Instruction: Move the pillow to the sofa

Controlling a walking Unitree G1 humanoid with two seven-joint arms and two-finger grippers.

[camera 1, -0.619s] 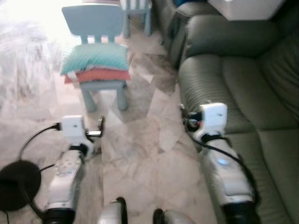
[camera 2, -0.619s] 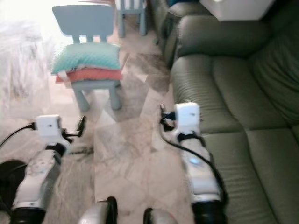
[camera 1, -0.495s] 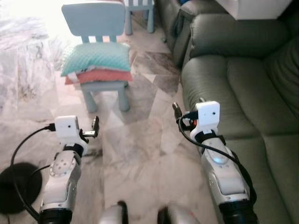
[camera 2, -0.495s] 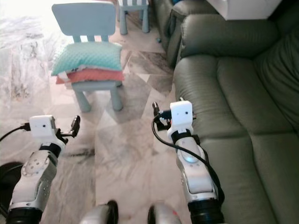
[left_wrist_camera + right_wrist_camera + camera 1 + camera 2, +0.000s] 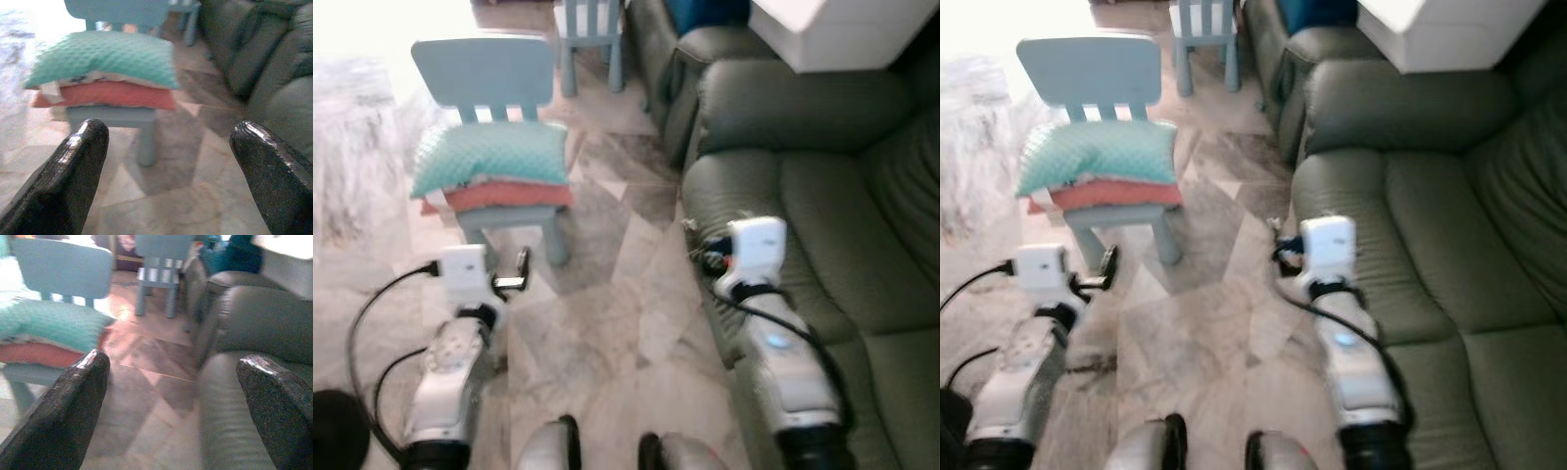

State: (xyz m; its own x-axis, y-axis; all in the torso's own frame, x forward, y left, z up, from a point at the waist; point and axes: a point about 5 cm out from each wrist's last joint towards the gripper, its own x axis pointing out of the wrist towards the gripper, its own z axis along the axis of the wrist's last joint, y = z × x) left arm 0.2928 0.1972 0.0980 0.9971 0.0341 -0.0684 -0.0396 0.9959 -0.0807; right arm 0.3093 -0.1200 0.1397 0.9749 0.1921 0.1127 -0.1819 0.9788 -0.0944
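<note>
A teal pillow (image 5: 489,159) lies on top of a coral-red pillow (image 5: 499,196) on the seat of a small pale-blue chair (image 5: 484,73), ahead and to the left. The dark green sofa (image 5: 822,196) runs along the right. My left gripper (image 5: 517,272) is held out low in front of the chair, short of the pillows, open and holding nothing. In the left wrist view the teal pillow (image 5: 105,58) sits beyond its fingers (image 5: 73,171). My right gripper (image 5: 697,247) hovers by the sofa seat's front edge, open with nothing in it.
A second small chair (image 5: 587,24) stands further back beside the sofa's arm. A white block (image 5: 832,29) juts in at the top right above the sofa back. A black round base (image 5: 333,431) with a cable lies at my lower left. Marble floor (image 5: 607,294) stretches between chair and sofa.
The whole view has shifted and blurred, so the camera has moved. Both arms keep much the same pose with open fingers. The pillows have not moved on the chair.
</note>
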